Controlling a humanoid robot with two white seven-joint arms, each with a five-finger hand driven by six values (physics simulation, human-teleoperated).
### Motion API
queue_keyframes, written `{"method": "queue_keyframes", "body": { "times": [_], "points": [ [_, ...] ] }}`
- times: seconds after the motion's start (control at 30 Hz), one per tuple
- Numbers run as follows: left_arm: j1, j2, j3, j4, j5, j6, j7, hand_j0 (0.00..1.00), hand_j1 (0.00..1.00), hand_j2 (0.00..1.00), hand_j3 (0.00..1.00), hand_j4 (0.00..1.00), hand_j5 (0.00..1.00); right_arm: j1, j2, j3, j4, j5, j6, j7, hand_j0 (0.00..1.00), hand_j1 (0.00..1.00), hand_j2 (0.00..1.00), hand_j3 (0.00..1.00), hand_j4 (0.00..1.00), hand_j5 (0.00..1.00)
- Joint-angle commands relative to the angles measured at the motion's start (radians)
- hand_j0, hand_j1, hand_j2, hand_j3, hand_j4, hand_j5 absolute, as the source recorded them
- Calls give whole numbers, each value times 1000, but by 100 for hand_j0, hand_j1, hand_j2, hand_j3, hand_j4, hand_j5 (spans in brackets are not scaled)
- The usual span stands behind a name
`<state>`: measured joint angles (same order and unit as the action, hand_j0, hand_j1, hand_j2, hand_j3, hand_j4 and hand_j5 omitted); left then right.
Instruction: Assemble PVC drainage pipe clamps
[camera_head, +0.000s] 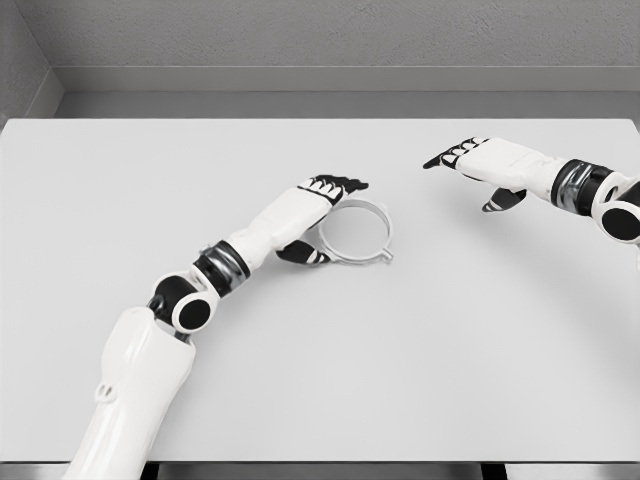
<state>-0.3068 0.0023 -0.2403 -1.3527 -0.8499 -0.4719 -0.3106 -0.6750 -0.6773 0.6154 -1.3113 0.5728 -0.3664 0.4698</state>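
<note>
Centrally, the left hand (318, 205), glossy white with black fingertips, cups the left edge of the clamp (357, 232), fingers over its far rim and thumb at its near side, half curled rather than clamped. That clamp is a thin pale ring with small tabs, flat on the matte grey table (450, 360). Far right, the right hand (487, 168) hovers with fingers apart.
</note>
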Motion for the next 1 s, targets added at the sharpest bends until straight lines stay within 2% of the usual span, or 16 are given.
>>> {"method": "queue_keyframes", "body": {
  "times": [0.0,0.23,0.3,0.37,0.43,0.47,0.53,0.57,0.67,0.7,0.73,0.77,0.83,0.9,0.97],
  "points": [
    [-2,-1,1,0,6,1,1,100,100,100,100,100,100,0,-1,0,0,-4,1,0,94,94,94,94,94,94],
    [25,13,12,-43,17,1,1,100,100,100,100,100,100,0,-1,0,0,-5,1,0,94,94,94,94,94,94],
    [49,19,59,-78,17,3,2,100,100,100,100,100,100,0,-1,0,0,-4,1,0,94,94,94,94,94,94],
    [75,64,113,-126,32,-1,2,100,100,100,100,100,100,0,-1,0,0,-5,1,0,95,95,95,95,95,95],
    [112,172,130,-209,121,-7,1,100,100,100,100,100,100,0,-1,0,0,-5,1,0,95,95,95,95,95,95],
    [115,211,165,-233,184,-17,2,100,100,100,100,100,100,0,-1,0,0,-5,1,0,95,95,95,95,95,95],
    [118,284,234,-259,293,-139,1,100,100,100,100,100,100,2,-1,0,0,-5,0,0,95,95,95,95,95,95],
    [124,338,257,-258,341,-139,1,100,100,100,100,100,100,2,-1,0,0,-5,0,0,95,95,95,95,95,95],
    [138,481,259,-217,347,-139,2,100,100,100,100,100,100,0,-1,-2,0,-5,0,1,99,99,99,99,99,99],
    [140,487,271,-213,345,-139,1,100,100,100,100,100,100,0,-1,-2,1,-5,0,1,100,100,100,100,100,100],
    [162,522,323,-207,342,-139,1,100,100,100,100,100,100,0,-2,-3,1,-7,-2,1,100,100,100,100,100,100],
    [167,554,335,-184,341,-139,1,100,100,100,100,100,100,0,-2,-3,1,-7,-3,1,100,100,100,100,100,100],
    [172,591,334,-141,331,-139,-1,100,100,100,100,100,100,2,-2,-5,3,-7,-5,1,100,100,100,100,100,100],
    [207,630,332,-135,330,-139,-1,100,100,100,100,100,100,0,-2,-8,30,-7,-8,3,100,100,100,100,100,100],
    [210,631,332,-135,330,-139,-1,100,100,100,100,100,100,0,-4,-10,29,-5,-9,6,100,100,100,100,100,100]
  ]
}}
